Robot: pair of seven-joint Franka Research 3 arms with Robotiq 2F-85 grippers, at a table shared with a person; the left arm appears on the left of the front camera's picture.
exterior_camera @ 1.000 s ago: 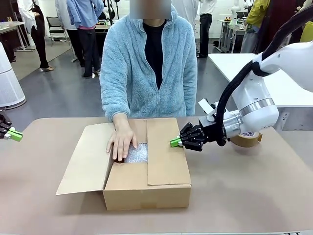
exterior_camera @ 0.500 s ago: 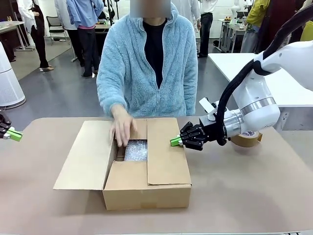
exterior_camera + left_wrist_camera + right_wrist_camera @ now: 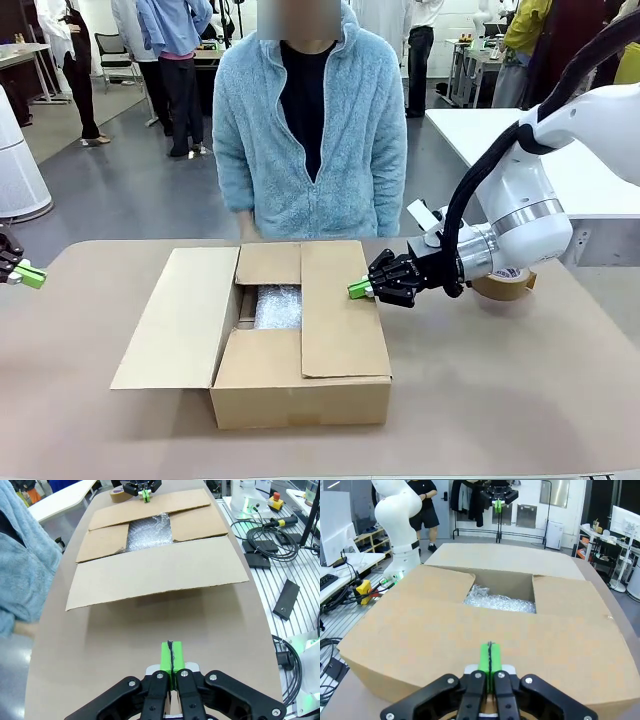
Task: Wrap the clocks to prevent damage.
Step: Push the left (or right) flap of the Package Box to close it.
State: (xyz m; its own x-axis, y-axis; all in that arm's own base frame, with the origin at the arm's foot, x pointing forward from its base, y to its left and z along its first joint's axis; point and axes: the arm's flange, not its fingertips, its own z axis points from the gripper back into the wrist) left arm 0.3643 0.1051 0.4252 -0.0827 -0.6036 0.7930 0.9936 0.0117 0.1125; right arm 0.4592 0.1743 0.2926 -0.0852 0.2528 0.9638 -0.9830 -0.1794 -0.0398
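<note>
- We see the person (image 3: 310, 150) has drawn back from the box (image 3: 340, 330); the bubble-wrap bundle (image 3: 278, 306) lies inside.
- Right claw (image 3: 356, 290): pads pressed together, empty, at the box's 3 o'clock edge.
- Left claw (image 3: 32, 276): likewise closed, far out at 9 o'clock.

A large cardboard box (image 3: 300, 395) was set on the brown table (image 3: 500, 400). Its left flap (image 3: 180, 320) was spread outward, while its right flap (image 3: 340, 310) was folded in. A roll of brown tape (image 3: 503, 285) was laid to the box's right, apart from it. A person in a light-blue fleece jacket (image 3: 350, 130) was stationed at the far edge. Black cables (image 3: 270, 535) and a red stop button (image 3: 276, 499) were seen beside the table.
</note>
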